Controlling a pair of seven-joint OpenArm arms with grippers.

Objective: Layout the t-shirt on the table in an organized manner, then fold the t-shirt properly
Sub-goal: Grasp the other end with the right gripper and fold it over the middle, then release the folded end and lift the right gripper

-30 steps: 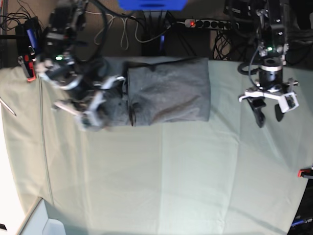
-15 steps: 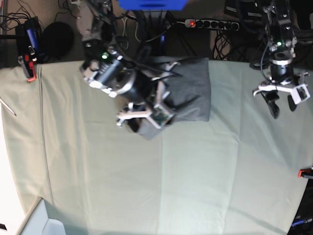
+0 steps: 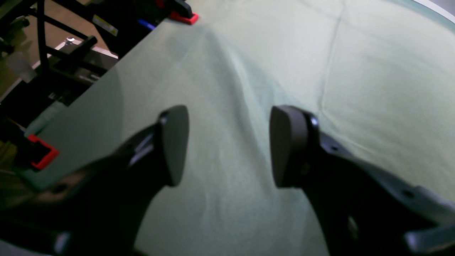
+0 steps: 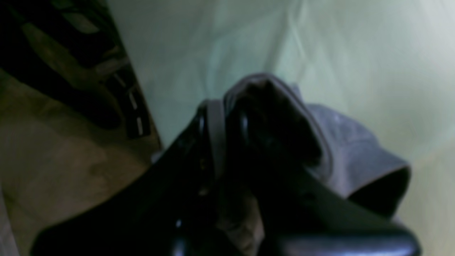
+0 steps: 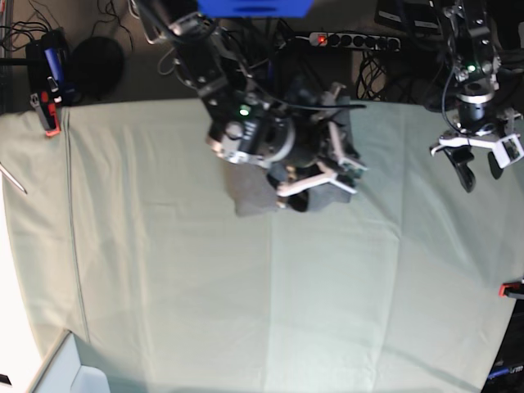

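Note:
The grey t-shirt [image 5: 250, 193] lies bunched at the far middle of the table [image 5: 246, 286], mostly hidden under my right arm. My right gripper [image 5: 327, 173] is over it and shut on a fold of its cloth. In the blurred right wrist view the gripper [image 4: 234, 117] pinches the grey shirt [image 4: 348, 156], held above the pale green table [image 4: 355, 42]. My left gripper [image 5: 480, 172] hovers open and empty at the far right. In the left wrist view it [image 3: 227, 145] has its jaws spread wide above the bare table [image 3: 373, 71].
A power strip [image 5: 352, 38] and cables lie behind the table's far edge. Red clamps sit at the left edge [image 5: 49, 123] and right edge [image 5: 512, 288], and also show in the left wrist view [image 3: 183, 16]. A white box corner [image 5: 70, 372] is at the front left.
My right gripper has swung from the table's far left to the middle, carrying the shirt's left part over the rest. My left gripper has drifted a little right and back, still open.

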